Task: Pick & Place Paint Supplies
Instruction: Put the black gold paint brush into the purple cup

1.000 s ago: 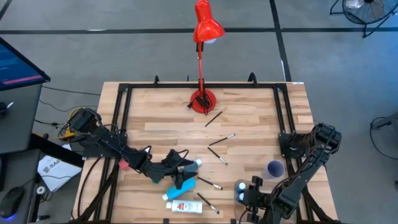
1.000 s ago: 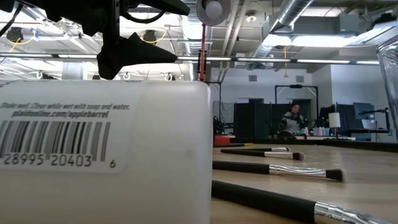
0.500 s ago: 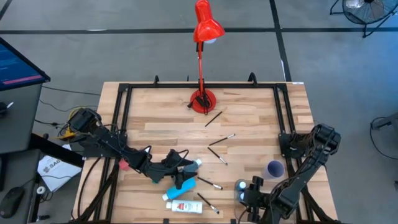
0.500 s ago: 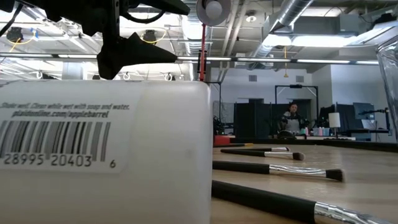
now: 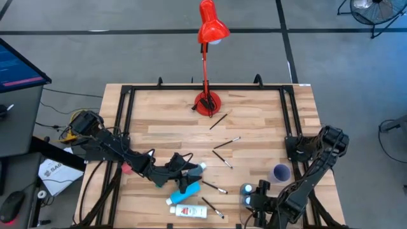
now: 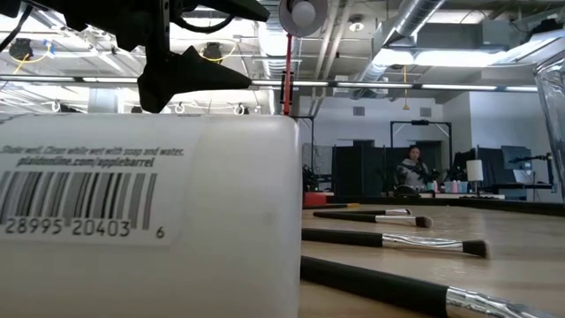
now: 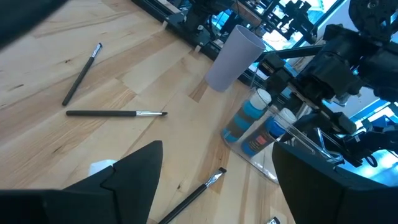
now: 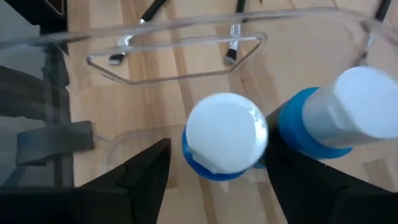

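I'm reading print only on the white bottle (image 6: 150,216) that is filling the low view, lying by the desk's near edge. Small slanted lettering is running along its upper part: "Shake well. Clean while wet with soap and water." and under it "plaidonline.com/applebarrel". Below that a barcode is showing the digits "28995 20403" with a lone "6" after them. I'm making out no other legible text in any view.
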